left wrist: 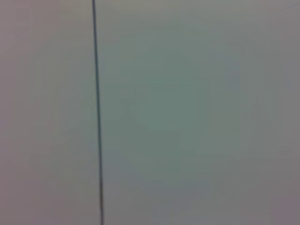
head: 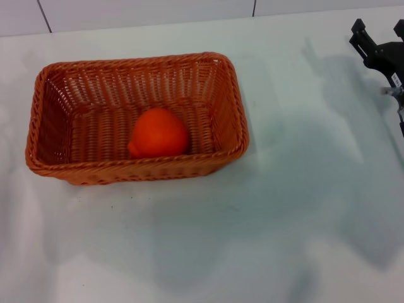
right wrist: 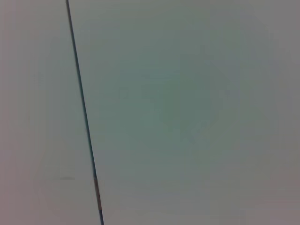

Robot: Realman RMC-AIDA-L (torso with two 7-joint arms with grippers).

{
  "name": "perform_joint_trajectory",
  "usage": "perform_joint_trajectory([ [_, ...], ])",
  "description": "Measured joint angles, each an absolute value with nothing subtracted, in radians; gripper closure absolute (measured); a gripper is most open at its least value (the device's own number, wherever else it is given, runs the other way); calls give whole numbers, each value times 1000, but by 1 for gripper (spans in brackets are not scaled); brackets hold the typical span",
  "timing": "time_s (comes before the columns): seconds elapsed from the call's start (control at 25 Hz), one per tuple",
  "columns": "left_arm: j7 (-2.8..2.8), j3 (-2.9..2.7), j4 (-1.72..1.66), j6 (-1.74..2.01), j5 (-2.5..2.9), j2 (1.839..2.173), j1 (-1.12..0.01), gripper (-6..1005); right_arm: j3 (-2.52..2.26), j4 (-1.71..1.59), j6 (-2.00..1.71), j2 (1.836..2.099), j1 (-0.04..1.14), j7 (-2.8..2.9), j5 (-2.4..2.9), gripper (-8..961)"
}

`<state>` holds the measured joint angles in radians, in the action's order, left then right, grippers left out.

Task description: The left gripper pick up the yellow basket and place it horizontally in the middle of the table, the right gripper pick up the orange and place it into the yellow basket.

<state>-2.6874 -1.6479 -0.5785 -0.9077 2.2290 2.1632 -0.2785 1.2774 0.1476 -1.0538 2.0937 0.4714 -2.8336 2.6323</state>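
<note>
The basket sits on the white table, long side running from 9 o'clock to 3 o'clock, a bit toward 9 o'clock from the middle. The orange lies inside it, on the basket floor near the wall at 6 o'clock. So both jobs look done.

The right gripper hangs at the table's 2 o'clock edge, well apart from the basket. Its two fingers stand apart and hold nothing. The left gripper is not in sight, so I cannot tell how its fingers are.

The basket looks light and stiff, with a bumpy woven rim that is good to pinch on a long side. The orange looks smooth and round, so it may roll or slip; I would grab it across its fat middle.

I see a small white label on the right gripper, but no words or brand names I can read. Both wrist cameras show only a plain pale surface with one thin dark line.
</note>
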Motion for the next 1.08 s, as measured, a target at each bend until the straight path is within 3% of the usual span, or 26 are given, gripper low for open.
perform_joint_trajectory([
  [1.08, -2817, -1588, -844, -574, 2346, 2151, -281, 113, 1286, 146, -1026, 2091, 468, -2833, 2632, 22],
])
